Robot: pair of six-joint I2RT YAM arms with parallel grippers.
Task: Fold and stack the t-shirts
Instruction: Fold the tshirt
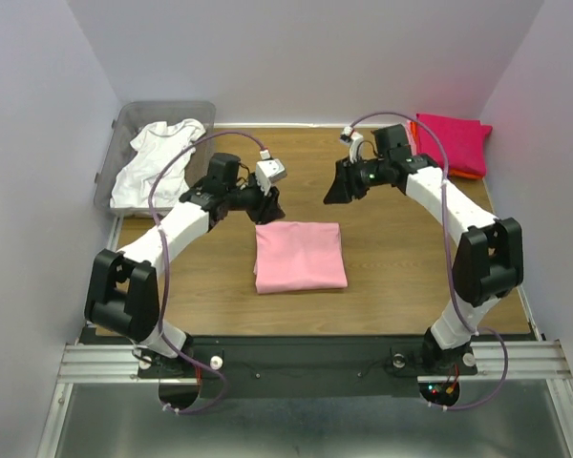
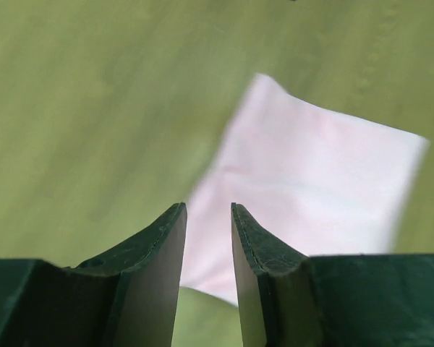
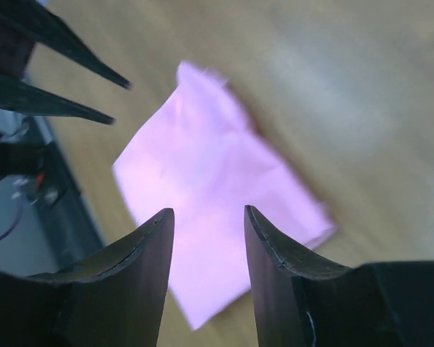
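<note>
The wooden desk (image 1: 401, 272) is carrying a folded light pink t-shirt (image 1: 299, 256), which is lying flat near its middle. A clear grey bin (image 1: 124, 124) is sitting at the far left corner, and a folded magenta t-shirt (image 1: 454, 141) is resting on an orange t-shirt (image 1: 466, 176) at the far right corner.

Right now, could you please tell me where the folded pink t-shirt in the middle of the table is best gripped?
Probably at its two far corners, coming down from the far side. The pink t-shirt lies flat as a neat rectangle, and the open left gripper and right gripper hang just beyond those corners.
</note>
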